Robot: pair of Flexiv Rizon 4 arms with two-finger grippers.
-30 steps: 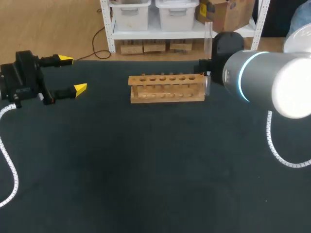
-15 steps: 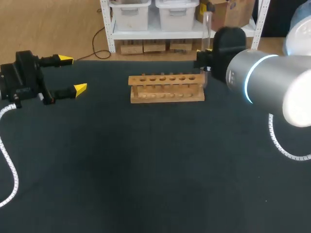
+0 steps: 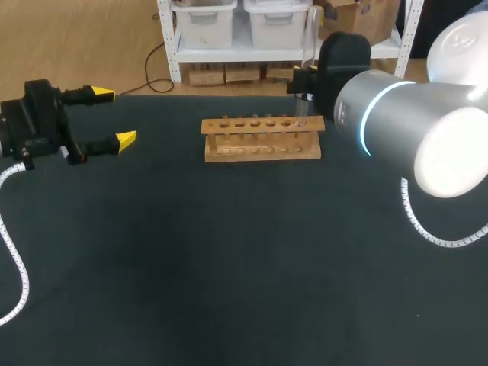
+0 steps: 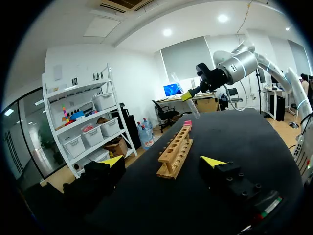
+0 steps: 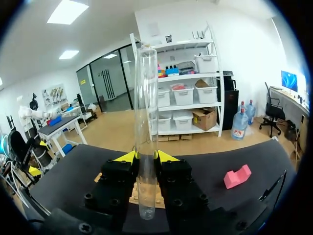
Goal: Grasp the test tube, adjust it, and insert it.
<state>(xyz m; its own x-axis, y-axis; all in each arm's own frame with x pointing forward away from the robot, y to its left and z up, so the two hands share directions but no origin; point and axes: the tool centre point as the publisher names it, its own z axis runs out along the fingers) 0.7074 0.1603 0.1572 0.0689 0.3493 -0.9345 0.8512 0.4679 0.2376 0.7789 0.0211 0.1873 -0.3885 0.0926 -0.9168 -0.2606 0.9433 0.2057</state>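
Observation:
A clear glass test tube (image 3: 306, 53) stands upright in my right gripper (image 3: 303, 82), which is shut on its lower part. In the right wrist view the test tube (image 5: 145, 122) rises between the yellow fingertips of that gripper (image 5: 146, 157). Its lower end hangs just above the right end of the wooden rack (image 3: 261, 139), which has a row of holes. My left gripper (image 3: 114, 116) is open and empty, well to the left of the rack. From the left wrist view, the left gripper (image 4: 163, 161) faces the rack (image 4: 176, 151) end-on, with the tube (image 4: 185, 96) beyond it.
A small pink block (image 5: 237, 176) lies on the dark table (image 3: 229, 259), beside the rack's right end (image 4: 187, 123). White cables (image 3: 15, 267) trail along both sides of the table.
My right arm has carried the tube leftward and a little higher, from beside the rack's right end to above its rightmost holes. The left arm has stayed still.

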